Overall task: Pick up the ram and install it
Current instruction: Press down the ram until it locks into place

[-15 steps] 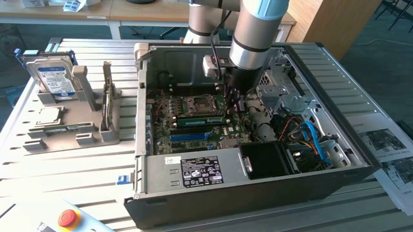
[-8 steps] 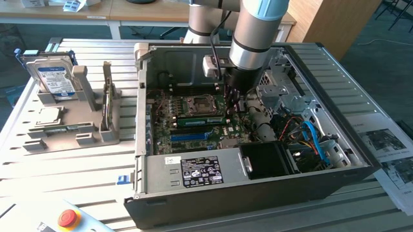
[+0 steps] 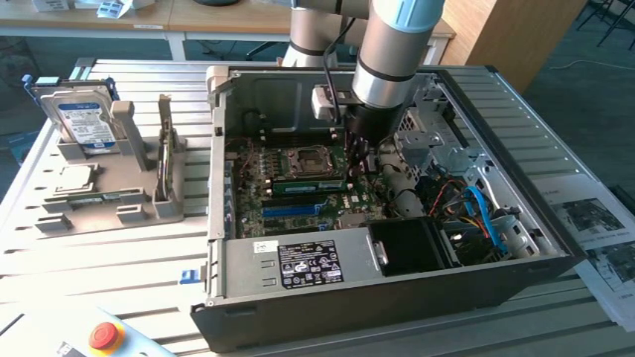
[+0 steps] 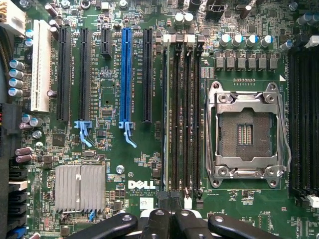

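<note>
The ram (image 3: 308, 186) is a long green stick with a white label. It stands on edge in a memory slot of the motherboard, between the processor socket (image 3: 300, 161) and the blue slot (image 3: 294, 210). In the wrist view the ram (image 4: 166, 129) shows edge-on in the memory slot closest to the blue slot (image 4: 126, 74). My gripper (image 3: 359, 154) reaches down into the open computer case, at the end of the ram towards the exterior view's right. The black fingers of the gripper (image 4: 169, 203) are shut together over the end of the memory slots, and I see nothing between them.
The case's metal walls (image 3: 223, 149) surround the board, with a power supply (image 3: 297, 264), cables (image 3: 476, 212) and a drive cage (image 3: 436, 141) close by. A grey fixture (image 3: 109, 193) at the exterior view's left holds a hard drive (image 3: 85, 123) and a square processor chip (image 3: 74, 177). A red stop button (image 3: 104, 336) sits at the front.
</note>
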{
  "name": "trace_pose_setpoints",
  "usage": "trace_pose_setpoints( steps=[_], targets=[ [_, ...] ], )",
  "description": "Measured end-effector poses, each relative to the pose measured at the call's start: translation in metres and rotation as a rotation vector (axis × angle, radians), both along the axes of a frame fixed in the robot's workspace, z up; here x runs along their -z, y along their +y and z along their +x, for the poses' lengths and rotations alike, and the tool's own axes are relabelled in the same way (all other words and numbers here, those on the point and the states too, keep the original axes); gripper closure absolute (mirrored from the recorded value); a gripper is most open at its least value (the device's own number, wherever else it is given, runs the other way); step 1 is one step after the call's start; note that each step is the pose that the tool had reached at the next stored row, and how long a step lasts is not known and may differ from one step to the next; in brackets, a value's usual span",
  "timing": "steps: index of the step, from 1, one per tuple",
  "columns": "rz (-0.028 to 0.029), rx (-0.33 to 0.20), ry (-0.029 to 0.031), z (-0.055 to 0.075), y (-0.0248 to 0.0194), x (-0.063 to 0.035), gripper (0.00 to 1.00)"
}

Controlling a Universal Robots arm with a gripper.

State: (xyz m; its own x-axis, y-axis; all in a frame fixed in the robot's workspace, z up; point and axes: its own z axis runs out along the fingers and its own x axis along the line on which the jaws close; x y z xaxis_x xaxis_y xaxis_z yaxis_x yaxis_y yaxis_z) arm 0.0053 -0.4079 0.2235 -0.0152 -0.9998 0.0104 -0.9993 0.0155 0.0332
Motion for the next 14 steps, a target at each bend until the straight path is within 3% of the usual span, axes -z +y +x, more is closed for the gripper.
trace_pose_setpoints(
  steps=[14],
  targets=[
    [0.0,0.0,-0.0001,0.0,0.0,0.0011,0.9]
  ],
)
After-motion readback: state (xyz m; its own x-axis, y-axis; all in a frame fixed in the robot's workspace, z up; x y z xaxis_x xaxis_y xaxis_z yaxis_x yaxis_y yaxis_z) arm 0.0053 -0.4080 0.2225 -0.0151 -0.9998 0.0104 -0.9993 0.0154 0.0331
